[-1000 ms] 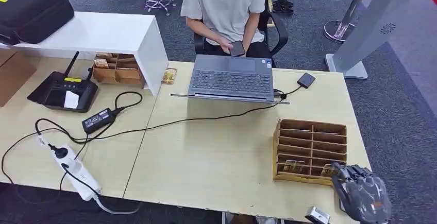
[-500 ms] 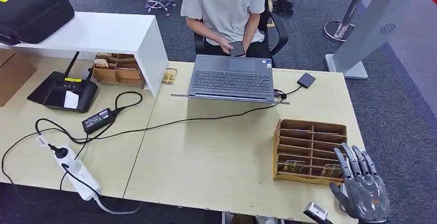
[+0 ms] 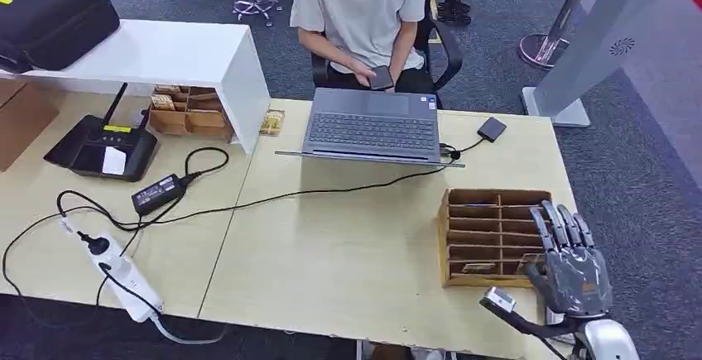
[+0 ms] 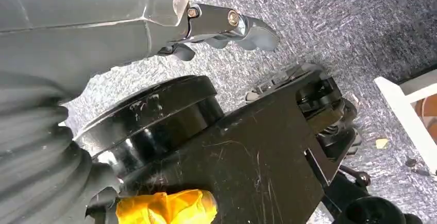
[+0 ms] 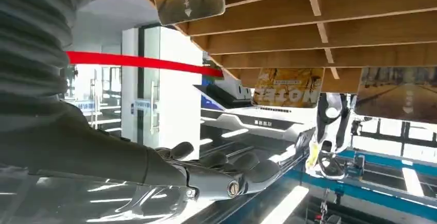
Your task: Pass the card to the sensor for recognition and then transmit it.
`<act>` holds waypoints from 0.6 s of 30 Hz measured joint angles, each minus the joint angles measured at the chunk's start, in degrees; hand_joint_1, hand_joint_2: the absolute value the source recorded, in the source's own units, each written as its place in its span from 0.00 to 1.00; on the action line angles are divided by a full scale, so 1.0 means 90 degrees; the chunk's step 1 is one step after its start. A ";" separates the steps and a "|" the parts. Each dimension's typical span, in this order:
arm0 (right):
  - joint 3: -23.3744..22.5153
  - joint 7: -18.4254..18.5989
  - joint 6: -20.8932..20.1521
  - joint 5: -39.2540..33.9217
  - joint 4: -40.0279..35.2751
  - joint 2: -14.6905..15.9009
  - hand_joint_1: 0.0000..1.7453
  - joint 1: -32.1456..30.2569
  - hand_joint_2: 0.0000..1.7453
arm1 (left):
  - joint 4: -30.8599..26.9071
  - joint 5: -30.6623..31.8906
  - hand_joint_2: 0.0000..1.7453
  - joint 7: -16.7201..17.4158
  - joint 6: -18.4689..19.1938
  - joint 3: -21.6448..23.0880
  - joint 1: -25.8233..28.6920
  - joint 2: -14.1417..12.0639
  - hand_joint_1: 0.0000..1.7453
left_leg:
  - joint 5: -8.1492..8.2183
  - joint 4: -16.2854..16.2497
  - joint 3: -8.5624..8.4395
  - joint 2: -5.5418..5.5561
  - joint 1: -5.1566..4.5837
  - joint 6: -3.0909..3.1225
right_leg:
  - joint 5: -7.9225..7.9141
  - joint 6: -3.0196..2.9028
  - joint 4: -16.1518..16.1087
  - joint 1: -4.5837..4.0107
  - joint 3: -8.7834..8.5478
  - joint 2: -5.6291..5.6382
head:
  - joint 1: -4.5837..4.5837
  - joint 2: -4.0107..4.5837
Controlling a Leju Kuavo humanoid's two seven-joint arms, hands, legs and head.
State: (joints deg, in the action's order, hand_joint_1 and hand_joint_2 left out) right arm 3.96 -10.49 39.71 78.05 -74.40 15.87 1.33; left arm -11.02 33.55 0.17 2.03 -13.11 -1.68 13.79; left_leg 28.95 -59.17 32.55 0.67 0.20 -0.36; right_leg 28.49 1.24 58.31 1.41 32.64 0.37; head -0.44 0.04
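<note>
- The right hand hovers over the near right corner of the wooden card rack, fingers straight, spread and holding nothing; the right wrist view confirms bare fingers.
- The left hand hangs low over carpet, fingers loosely extended and holding nothing visible.
- The cards sit in the rack's nearest and farthest rows of slots, the near ones just beside the right hand's fingers; one of them is partly hidden behind the hand.
- Risk: the slots are narrow, and broad fingers could well push a card deeper or flatten it instead of pinching its edge.
- Risk: the rack looks light and unfixed near the table's edge; a downward or sideways shove could slide it or tip it off.
- Risk: two neighbouring cards may be caught together, spoiling the reading.
- The sensor, a small dark pad at the table's far edge, is well apart from the rack; a weak pinch over that reach could drop the card.
- Its cable and the laptop lie nearby, so a low sweep might snag either.
- A person sits behind the laptop, close to any overshoot.
</note>
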 joint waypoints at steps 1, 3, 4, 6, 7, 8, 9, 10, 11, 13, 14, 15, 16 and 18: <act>0.0061 0.0034 0.0000 0.0000 0.0112 0.0017 0.00 0.0153 1.00 | 0.0000 0.0005 1.00 0.0000 0.0002 0.0000 -0.0004 0.0000 0.00 | 0.0000 -0.0001 0.0000 0.0000 0.0000 0.0000 | 0.0000 0.0000 0.0000 0.0000 0.0000 0.0000 | 0.0002 0.0000; 0.0221 0.0100 0.0000 -0.0005 0.0423 0.0053 0.00 0.0486 1.00 | 0.0000 0.0032 1.00 0.0000 0.0017 0.0000 -0.0010 0.0000 0.00 | -0.0001 -0.0003 -0.0003 0.0001 0.0000 0.0000 | -0.0001 0.0000 0.0000 0.0000 -0.0001 -0.0001 | 0.0002 0.0000; 0.0299 0.0134 0.0000 -0.0005 0.0585 0.0066 0.00 0.0652 1.00 | 0.0000 0.0056 1.00 0.0000 0.0019 0.0000 -0.0014 0.0000 0.00 | -0.0001 -0.0003 -0.0003 0.0003 0.0000 0.0000 | -0.0001 0.0000 0.0000 0.0000 -0.0002 -0.0003 | 0.0002 0.0000; 0.0446 0.0187 0.0000 -0.0005 0.0846 0.0085 0.00 0.0929 1.00 | 0.0000 0.0078 1.00 0.0000 0.0024 0.0000 -0.0015 0.0000 0.00 | -0.0001 -0.0004 -0.0003 0.0003 0.0000 0.0000 | -0.0001 0.0000 0.0000 0.0000 -0.0002 -0.0003 | 0.0002 0.0000; 0.0521 0.0221 0.0000 -0.0005 0.0970 0.0095 0.00 0.1057 1.00 | 0.0000 0.0090 1.00 0.0000 0.0029 0.0000 -0.0015 0.0000 0.00 | -0.0001 -0.0004 -0.0003 0.0003 0.0000 0.0000 | -0.0001 0.0000 0.0001 0.0000 -0.0002 -0.0003 | 0.0002 0.0000; 0.0563 0.0235 0.0000 -0.0005 0.1049 0.0102 0.00 0.1160 1.00 | 0.0000 0.0095 1.00 -0.0002 0.0034 0.0000 -0.0017 0.0000 0.00 | -0.0001 -0.0004 -0.0004 0.0003 0.0000 0.0000 | -0.0001 0.0000 0.0001 0.0000 -0.0002 -0.0003 | 0.0002 0.0000; 0.0617 0.0250 0.0000 -0.0010 0.1146 0.0112 0.00 0.1251 1.00 | 0.0000 0.0102 1.00 0.0000 0.0041 0.0000 -0.0017 0.0000 0.00 | -0.0001 -0.0004 -0.0003 0.0004 0.0000 0.0000 | -0.0001 0.0000 0.0001 0.0000 -0.0002 -0.0003 | 0.0002 0.0000; 0.0665 0.0262 0.0000 -0.0012 0.1224 0.0116 0.00 0.1328 1.00 | 0.0000 0.0104 1.00 0.0000 0.0041 0.0000 -0.0017 0.0000 0.00 | -0.0001 -0.0004 -0.0003 0.0005 0.0000 0.0000 | 0.0000 0.0000 0.0001 -0.0001 -0.0002 -0.0004 | 0.0002 0.0000; 0.0704 0.0272 0.0000 -0.0012 0.1294 0.0124 0.00 0.1394 1.00 | 0.0000 0.0107 1.00 0.0000 0.0041 0.0000 -0.0018 0.0000 0.00 | -0.0001 -0.0004 -0.0003 0.0005 0.0000 0.0000 | 0.0000 0.0000 0.0001 -0.0001 -0.0002 -0.0004 | 0.0002 0.0000; 0.0750 0.0272 0.0000 -0.0012 0.1379 0.0138 0.00 0.1481 1.00 | 0.0000 0.0107 1.00 0.0000 0.0041 0.0000 -0.0017 0.0000 0.00 | -0.0001 -0.0004 -0.0001 0.0008 0.0000 0.0000 | 0.0000 0.0000 0.0001 0.0000 -0.0002 -0.0006 | 0.0002 0.0000; 0.0777 0.0277 0.0000 -0.0012 0.1411 0.0146 0.00 0.1515 1.00 | 0.0000 0.0107 1.00 0.0000 0.0044 0.0000 -0.0017 0.0000 0.00 | -0.0001 -0.0004 -0.0001 0.0008 0.0000 0.0000 | 0.0000 0.0000 0.0001 -0.0001 -0.0002 -0.0006 | 0.0002 0.0000; 0.0801 0.0279 0.0000 -0.0015 0.1454 0.0153 0.00 0.1553 1.00 | 0.0000 0.0109 1.00 0.0000 0.0044 0.0000 -0.0018 0.0000 0.00 | 0.0000 -0.0004 -0.0001 0.0007 0.0000 0.0000 | 0.0000 0.0000 0.0000 0.0000 -0.0002 -0.0006 | 0.0002 0.0000; 0.0828 0.0289 0.0000 -0.0032 0.1488 0.0158 0.00 0.1585 1.00 | 0.0000 0.0109 1.00 0.0000 0.0049 0.0000 -0.0018 0.0000 0.00 | 0.0000 -0.0004 -0.0001 0.0007 0.0000 0.0000 | 0.0000 0.0000 0.0000 0.0000 -0.0002 -0.0005 | 0.0002 0.0000; 0.0881 0.0345 0.0000 -0.0078 0.1542 0.0180 0.00 0.1627 1.00 | 0.0000 0.0119 1.00 0.0000 0.0058 0.0000 -0.0018 0.0000 0.00 | 0.0000 -0.0004 -0.0001 0.0007 0.0000 0.0000 | 0.0000 0.0000 0.0000 0.0000 -0.0002 -0.0006 | 0.0002 0.0000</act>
State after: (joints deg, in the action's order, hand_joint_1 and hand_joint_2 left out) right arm 11.89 -7.39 39.71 77.35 -60.52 17.49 15.97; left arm -11.02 34.62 0.17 2.56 -13.11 -1.84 13.79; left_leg 28.95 -59.21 32.54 0.73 0.20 -0.36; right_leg 28.49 1.24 58.31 1.40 32.62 0.31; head -0.42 0.04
